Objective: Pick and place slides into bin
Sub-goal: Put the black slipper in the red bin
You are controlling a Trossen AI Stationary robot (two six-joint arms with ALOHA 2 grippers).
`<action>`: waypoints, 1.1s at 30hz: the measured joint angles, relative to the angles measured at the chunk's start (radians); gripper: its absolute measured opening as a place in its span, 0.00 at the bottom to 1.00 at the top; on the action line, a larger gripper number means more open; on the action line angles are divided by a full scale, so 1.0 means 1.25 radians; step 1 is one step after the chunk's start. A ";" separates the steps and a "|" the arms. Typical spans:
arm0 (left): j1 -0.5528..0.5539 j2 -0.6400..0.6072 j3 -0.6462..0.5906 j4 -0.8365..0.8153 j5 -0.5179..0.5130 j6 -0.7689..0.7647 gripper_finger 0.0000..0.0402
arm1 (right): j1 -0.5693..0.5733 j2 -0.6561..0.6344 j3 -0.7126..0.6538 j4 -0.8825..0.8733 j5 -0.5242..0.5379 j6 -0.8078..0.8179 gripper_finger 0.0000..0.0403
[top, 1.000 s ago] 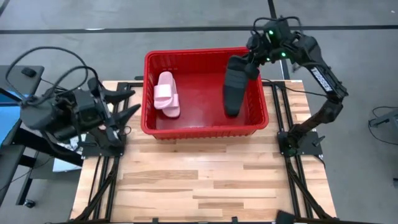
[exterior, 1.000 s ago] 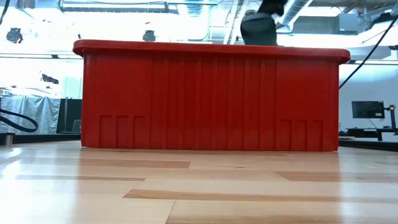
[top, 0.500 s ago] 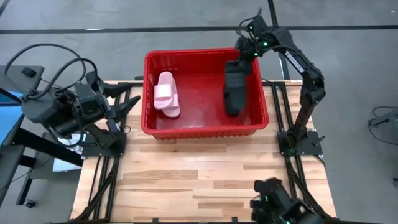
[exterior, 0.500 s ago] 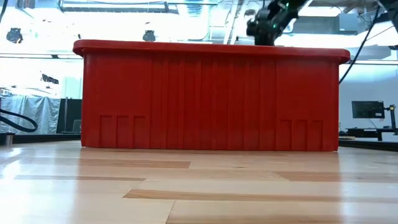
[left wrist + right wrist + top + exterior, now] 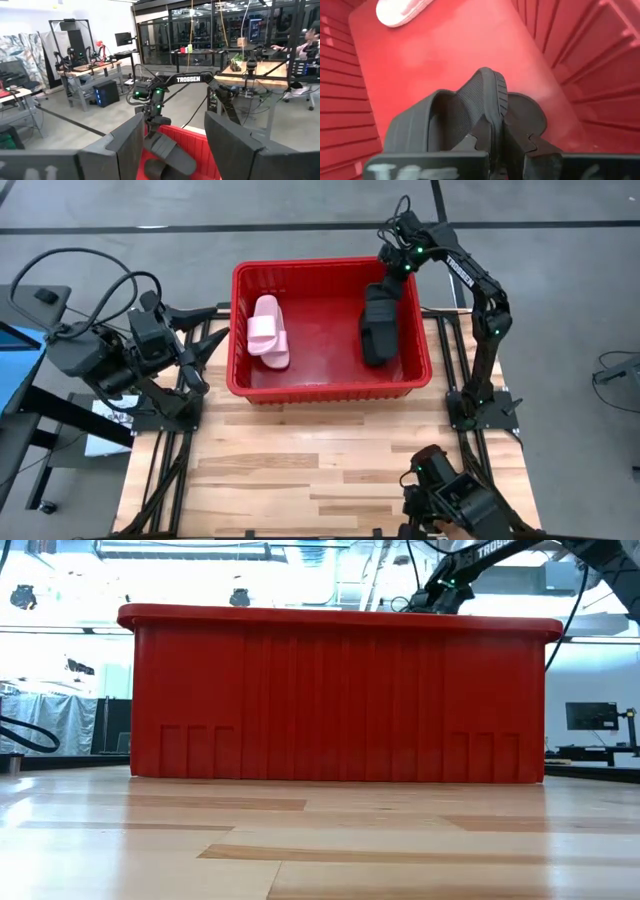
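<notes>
Red bin [image 5: 330, 389] sitting at the 12 o'clock end of the light wood tabletop [image 5: 330, 470], slatted walls and thick rim visible in the low view [image 5: 340, 620]. Inside, toward 9 o'clock, two pale pink slides [image 5: 268, 330] lying partly overlapped on the floor of the bin, straps up. Toward 3 o'clock inside the bin, two black slides close together, one with its upper end raised near the 1 o'clock corner, lower end down near the bin floor. Right gripper [image 5: 392, 272] above that corner, fingers [image 5: 480, 137] pinched together on the edge of one black slide's sole, strap [image 5: 427, 120] hanging just beside them in the right wrist view, a pale slide's toe [image 5: 400, 10] well apart at the far end of the red floor. Left gripper [image 5: 205, 350] off the 9 o'clock side of the bin, clear of the rim, fingers [image 5: 117, 147] spread apart with nothing between them, pointing toward the bin. Beyond them in the left wrist view, the right arm [image 5: 187, 80] and the black slides [image 5: 172, 152] over the red rim. Cannot tell where any other slides are.
</notes>
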 joint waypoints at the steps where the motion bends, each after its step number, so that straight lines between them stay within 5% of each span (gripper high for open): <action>1: 0.001 0.000 0.000 -0.001 -0.001 -0.001 0.50 | -0.002 0.003 0.000 0.000 -0.009 0.000 0.02; 16: 0.002 0.000 0.000 -0.001 -0.004 -0.004 0.50 | -0.033 0.005 -0.070 0.063 -0.073 -0.008 0.02; 33: 0.049 0.000 0.000 -0.001 -0.003 -0.038 0.50 | 0.010 0.005 -0.104 0.078 0.069 -0.067 0.02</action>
